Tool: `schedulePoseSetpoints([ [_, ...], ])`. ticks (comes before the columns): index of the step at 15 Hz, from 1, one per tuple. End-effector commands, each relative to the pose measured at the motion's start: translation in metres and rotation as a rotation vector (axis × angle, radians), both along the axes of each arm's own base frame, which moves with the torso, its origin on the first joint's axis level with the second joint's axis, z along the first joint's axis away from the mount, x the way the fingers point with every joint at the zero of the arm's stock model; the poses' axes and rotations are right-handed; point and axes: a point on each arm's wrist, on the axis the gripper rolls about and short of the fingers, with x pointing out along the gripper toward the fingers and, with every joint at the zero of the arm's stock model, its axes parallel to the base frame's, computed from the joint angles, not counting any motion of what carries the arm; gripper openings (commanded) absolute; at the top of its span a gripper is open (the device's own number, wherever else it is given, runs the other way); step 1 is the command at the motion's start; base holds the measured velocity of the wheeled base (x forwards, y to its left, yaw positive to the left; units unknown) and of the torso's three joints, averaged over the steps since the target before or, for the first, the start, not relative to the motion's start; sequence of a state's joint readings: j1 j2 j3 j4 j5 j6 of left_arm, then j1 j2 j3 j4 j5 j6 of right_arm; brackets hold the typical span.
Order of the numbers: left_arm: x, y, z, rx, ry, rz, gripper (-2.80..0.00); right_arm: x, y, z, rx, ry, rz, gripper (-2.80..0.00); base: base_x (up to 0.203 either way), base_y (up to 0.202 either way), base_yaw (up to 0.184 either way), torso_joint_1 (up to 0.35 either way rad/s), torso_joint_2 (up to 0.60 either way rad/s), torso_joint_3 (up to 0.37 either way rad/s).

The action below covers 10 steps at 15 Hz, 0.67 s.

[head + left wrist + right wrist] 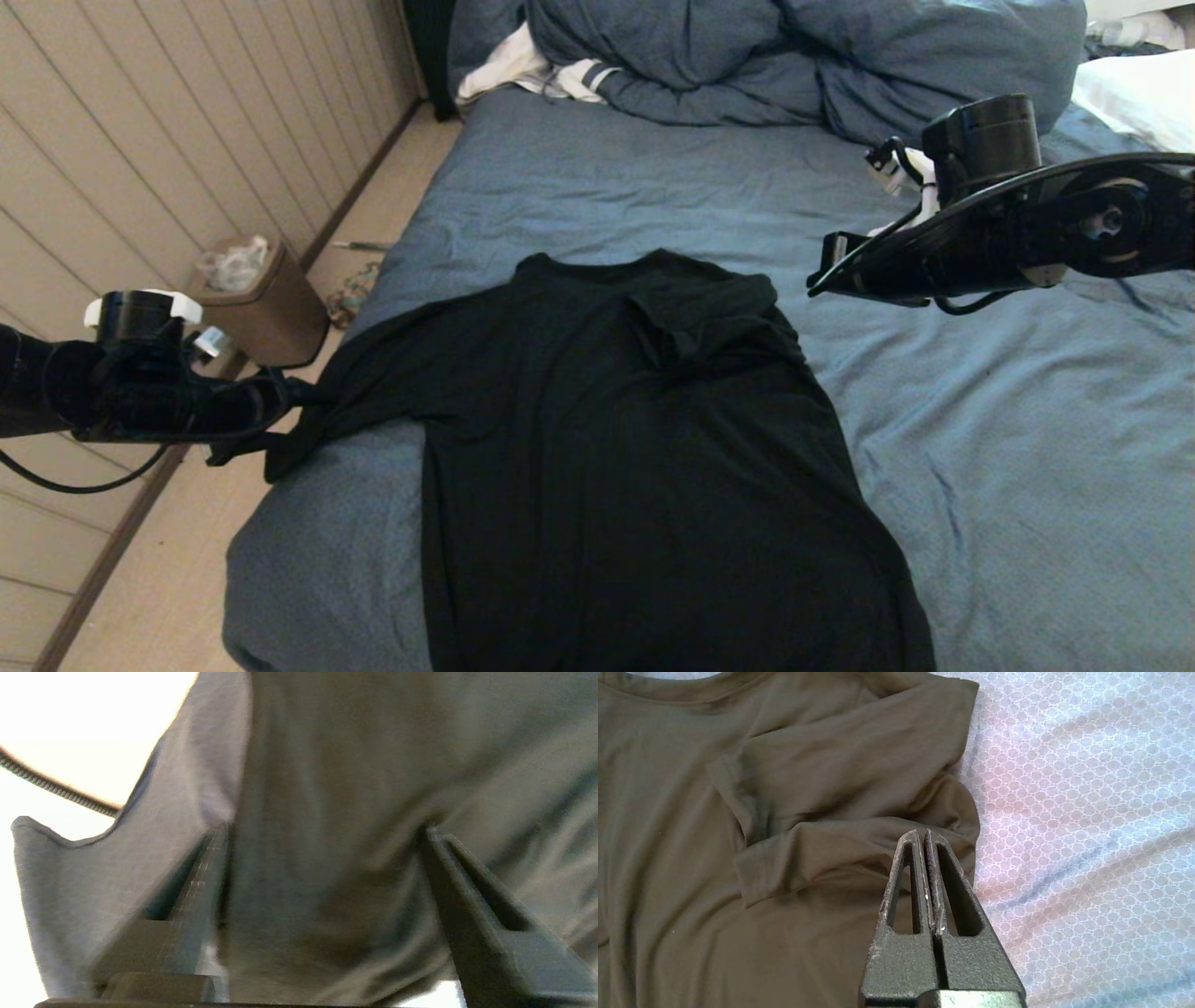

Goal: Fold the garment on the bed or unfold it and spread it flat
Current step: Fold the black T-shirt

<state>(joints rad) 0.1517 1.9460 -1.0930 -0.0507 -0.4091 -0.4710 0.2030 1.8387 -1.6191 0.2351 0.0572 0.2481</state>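
Shirt (635, 448): your left end effector (280, 397) gapes around its sleeve, gripping nothing; draw back level. Right end effector (924, 835) is closed, empty.

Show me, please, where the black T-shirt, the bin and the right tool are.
black T-shirt (607, 439): head view, middle of its body.
bin (271, 317): head view, its brown side.
right tool (922, 835): right wrist view, the closed tips.
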Motion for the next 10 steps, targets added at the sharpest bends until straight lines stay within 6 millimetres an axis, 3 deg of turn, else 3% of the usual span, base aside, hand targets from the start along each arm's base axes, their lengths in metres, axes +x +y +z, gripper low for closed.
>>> schedulePoseSetpoints([
  [1, 0.0, -0.002, -0.001, -0.004, 0.004, -0.005, -2.8, 0.001, -0.001, -0.002, 0.001, 0.006, -0.003, -2.8, 0.0, 0.0, 0.0, 0.0, 0.0, 0.0],
  [6, -0.002, -0.006, 0.007, -0.072, -0.025, -0.071, -2.8, 0.003, -0.001, -0.004, 0.002, 0.013, -0.004, -2.8, 0.0, 0.0, 0.0, 0.0, 0.0, 0.0],
  [10, -0.006, -0.006, 0.027, -0.058, -0.089, -0.074, -2.8, 0.002, -0.005, -0.003, 0.005, 0.011, -0.014, -2.8, 0.0, 0.0, 0.0, 0.0, 0.0, 0.0],
])
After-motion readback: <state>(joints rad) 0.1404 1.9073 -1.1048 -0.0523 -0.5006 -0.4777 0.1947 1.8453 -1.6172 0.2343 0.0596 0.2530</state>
